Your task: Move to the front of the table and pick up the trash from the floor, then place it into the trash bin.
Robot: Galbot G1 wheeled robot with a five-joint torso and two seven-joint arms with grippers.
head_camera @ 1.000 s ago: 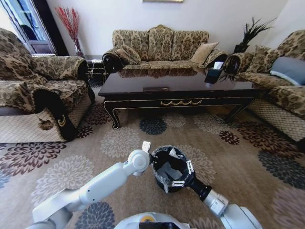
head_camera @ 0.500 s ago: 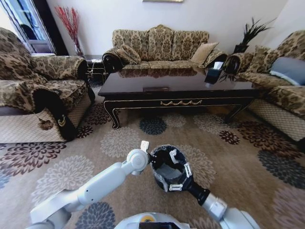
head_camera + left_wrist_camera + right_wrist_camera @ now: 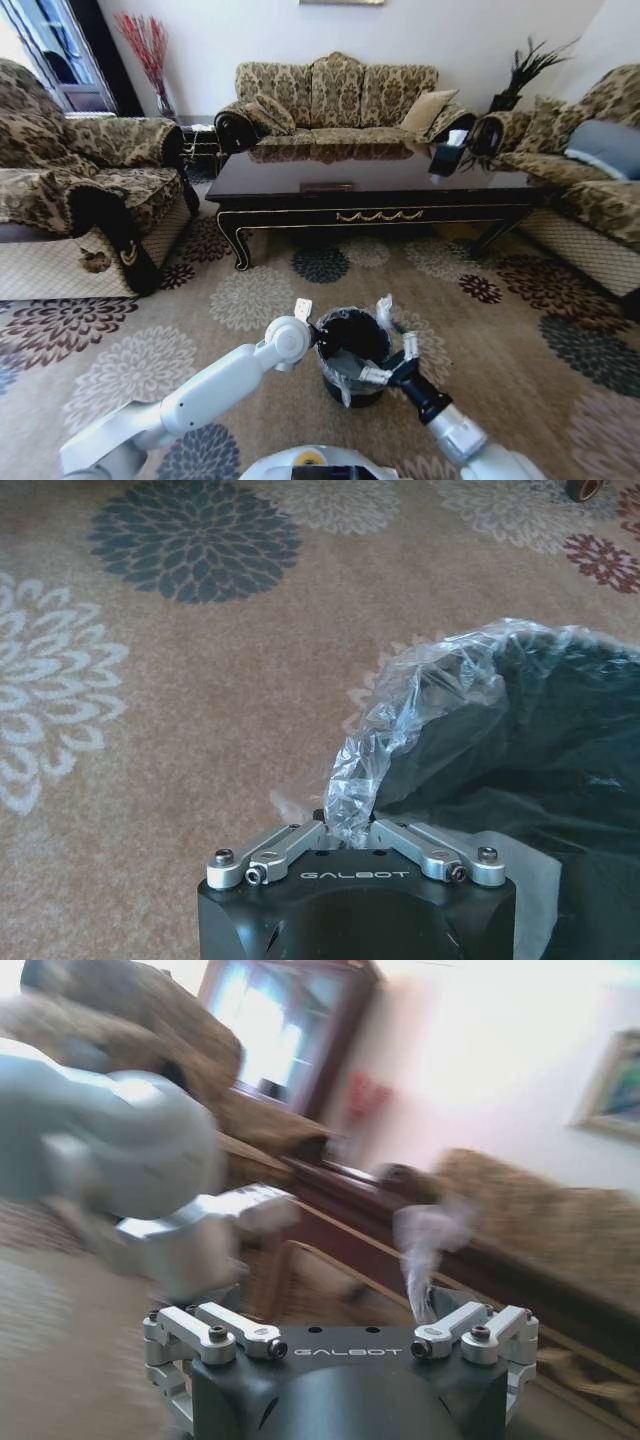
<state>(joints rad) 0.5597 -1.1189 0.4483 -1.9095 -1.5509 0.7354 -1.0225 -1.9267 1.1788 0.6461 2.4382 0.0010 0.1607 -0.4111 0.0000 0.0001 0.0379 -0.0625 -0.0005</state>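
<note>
The trash bin (image 3: pixel 350 355) stands on the floor (image 3: pixel 250 300) near the robot, well short of the table (image 3: pixel 370 190). The left gripper (image 3: pixel 352 825) is clamped on its liner (image 3: pixel 400 705) at the left rim. The right gripper (image 3: pixel 392 335), fingers apart, hangs over the right rim.

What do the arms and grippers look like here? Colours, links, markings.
Left arm: glossy white-grey rounded links with a round joint housing near the wrist. Right arm: silver-grey cuff, then a black wrist section. Left gripper and right gripper: black bodies lettered GALBOT, with silver metal finger linkages joined by dark screws.
</note>
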